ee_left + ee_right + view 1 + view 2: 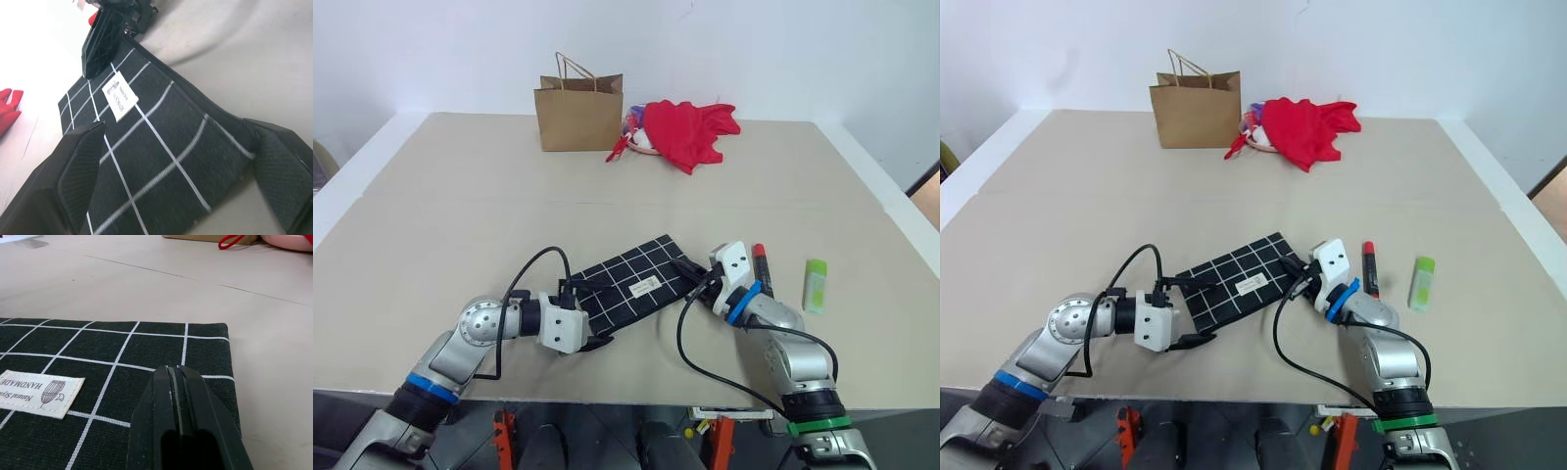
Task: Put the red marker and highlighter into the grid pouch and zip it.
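From the head camera, the grid pouch [631, 288] lies flat and tilted on the table [460, 196] near the front edge, with the left gripper [590, 313] at its near left corner and the right gripper [690, 270] at its right end. The red marker [760, 266] lies just beside the right wrist, on the table and outside the pouch, and the highlighter [815, 285] lies a little further right, apart from the marker. At the far side stand a brown paper bag [578, 113] and a heap of red cloth [688, 131], well apart from the work. In the left wrist view, the two black fingers [80, 176] stand wide apart on either side of the pouch's end, straddling it without pinching it; the white label [120, 95] shows between them and the other gripper further on. In the right wrist view, the right gripper's fingers [183, 426] are pressed together over the pouch's corner, and whether they pinch a zipper pull or fabric cannot be told. Both pens being still outside, the step in hand appears to be steadying and opening the pouch. The next move probably calls for the left fingers to close on the pouch's end, so the right can draw the zipper along.
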Available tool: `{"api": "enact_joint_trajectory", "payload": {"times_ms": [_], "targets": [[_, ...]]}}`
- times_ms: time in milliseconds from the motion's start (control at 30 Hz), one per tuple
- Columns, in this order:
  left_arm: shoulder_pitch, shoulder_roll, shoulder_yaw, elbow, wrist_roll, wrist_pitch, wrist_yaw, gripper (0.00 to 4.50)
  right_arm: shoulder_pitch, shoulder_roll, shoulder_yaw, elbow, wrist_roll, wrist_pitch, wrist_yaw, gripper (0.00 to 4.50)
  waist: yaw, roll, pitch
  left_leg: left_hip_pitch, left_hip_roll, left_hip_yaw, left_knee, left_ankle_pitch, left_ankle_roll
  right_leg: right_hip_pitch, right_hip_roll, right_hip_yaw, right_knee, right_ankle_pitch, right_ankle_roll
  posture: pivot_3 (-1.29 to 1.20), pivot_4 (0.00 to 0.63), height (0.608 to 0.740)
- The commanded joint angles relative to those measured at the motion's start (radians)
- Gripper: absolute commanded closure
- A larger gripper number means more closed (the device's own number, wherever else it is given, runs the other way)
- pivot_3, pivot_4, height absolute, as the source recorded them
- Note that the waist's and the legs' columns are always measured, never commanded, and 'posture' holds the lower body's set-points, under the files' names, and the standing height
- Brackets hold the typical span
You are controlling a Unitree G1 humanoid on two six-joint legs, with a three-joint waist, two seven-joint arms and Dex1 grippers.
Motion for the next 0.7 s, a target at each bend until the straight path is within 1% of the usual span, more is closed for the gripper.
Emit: {"api": "enact_joint_trajectory", "payload": {"times_ms": [33, 67, 100, 133, 267, 333, 433, 533, 600, 633, 667, 700], "targets": [[-0.035, -0.007, -0.034, 0.094, 0.052, 0.005, -0.002, 0.74, -0.012, 0.007, 0.003, -0.033, 0.003, -0.012, 0.008, 4.50, 0.000, 0.000, 0.000, 0.000, 0.000, 0.000, 0.000, 0.001, 0.001, 0.000, 0.000, 0.000, 0.000, 0.001, 0.000, 0.00, 0.150, 0.740], [-0.047, -0.008, -0.042, 0.107, 0.053, -0.001, -0.008, 1.06, -0.014, 0.008, 0.005, -0.033, 0.004, -0.012, 0.008, 4.50, 0.000, 0.000, 0.000, 0.000, 0.000, 0.000, 0.000, 0.001, 0.001, 0.000, 0.000, 0.000, 0.000, 0.001, -0.001, 0.00, 0.150, 0.740], [-0.057, -0.007, -0.049, 0.120, 0.054, -0.009, -0.014, 1.61, -0.015, 0.009, 0.006, -0.034, 0.004, -0.012, 0.007, 4.50, -0.001, 0.000, 0.000, 0.000, 0.000, 0.000, 0.000, 0.003, 0.002, 0.000, 0.000, 0.000, 0.000, 0.001, -0.001, 0.00, 0.150, 0.740], [-0.066, -0.005, -0.055, 0.134, 0.056, -0.015, -0.019, 1.79, -0.017, 0.009, 0.006, -0.033, 0.003, -0.012, 0.007, 4.50, -0.001, 0.000, 0.000, 0.000, 0.000, 0.000, 0.001, 0.003, 0.002, 0.000, 0.000, 0.000, 0.000, 0.002, -0.001, 0.00, 0.150, 0.740], [-0.095, 0.005, -0.062, 0.187, 0.058, -0.053, -0.023, 3.74, -0.019, 0.008, 0.005, -0.030, 0.004, -0.014, 0.008, 4.50, -0.002, 0.000, 0.000, 0.000, 0.000, 0.000, 0.000, 0.004, 0.004, 0.000, 0.000, 0.000, 0.000, 0.003, -0.001, 0.00, 0.150, 0.740], [-0.107, 0.009, -0.059, 0.210, 0.056, -0.067, -0.022, 4.42, -0.017, 0.006, 0.006, -0.029, 0.002, -0.017, 0.010, 4.50, -0.002, 0.002, -0.001, 0.000, 0.000, 0.000, 0.000, 0.004, 0.004, 0.000, 0.000, 0.000, 0.000, 0.003, -0.001, 0.00, 0.150, 0.740], [-0.116, 0.009, -0.049, 0.239, 0.042, -0.072, -0.024, 4.42, -0.013, 0.004, 0.007, -0.031, 0.001, -0.020, 0.014, 4.50, -0.002, 0.003, -0.002, 0.001, 0.000, 0.000, -0.001, 0.004, 0.004, 0.000, 0.000, 0.000, 0.000, 0.003, -0.001, 0.00, 0.150, 0.740], [-0.114, -0.021, -0.005, 0.201, -0.105, 0.034, -0.069, 4.42, -0.019, -0.003, 0.005, -0.037, -0.010, -0.047, 0.018, 4.50, -0.003, 0.004, -0.002, 0.001, 0.000, 0.000, -0.002, 0.005, 0.005, 0.000, 0.000, 0.000, 0.001, 0.003, -0.001, 0.00, 0.150, 0.740], [-0.113, -0.030, 0.025, 0.158, -0.214, 0.122, -0.110, 4.42, -0.024, -0.011, -0.025, -0.075, 0.028, -0.022, 0.023, 4.50, -0.004, 0.004, -0.001, 0.001, 0.000, 0.001, -0.002, 0.005, 0.005, -0.001, 0.000, 0.000, 0.001, 0.003, -0.001, 0.00, 0.150, 0.740], [-0.112, -0.032, 0.040, 0.136, -0.258, 0.165, -0.128, 4.50, -0.025, -0.013, -0.047, -0.101, 0.058, 0.000, 0.022, 3.87, -0.004, 0.004, -0.001, -0.001, 0.000, 0.001, -0.001, 0.005, 0.005, -0.002, 0.000, 0.000, 0.001, 0.003, -0.001, 0.00, 0.150, 0.740], [-0.109, -0.029, 0.054, 0.113, -0.306, 0.206, -0.156, 4.50, -0.024, -0.019, -0.072, -0.137, 0.095, 0.011, 0.031, 3.74, -0.004, 0.004, -0.001, -0.003, 0.000, 0.001, -0.001, 0.005, 0.005, -0.004, 0.000, 0.000, 0.001, 0.003, -0.001, 0.00, 0.150, 0.740], [-0.106, -0.026, 0.068, 0.093, -0.342, 0.241, -0.175, 4.50, -0.019, -0.033, -0.092, -0.168, 0.115, 0.012, 0.040, 3.31, -0.004, 0.004, -0.001, -0.004, 0.000, 0.000, -0.001, 0.005, 0.005, -0.005, 0.000, 0.000, 0.001, 0.004, 0.000, 0.00, 0.150, 0.740]]}}
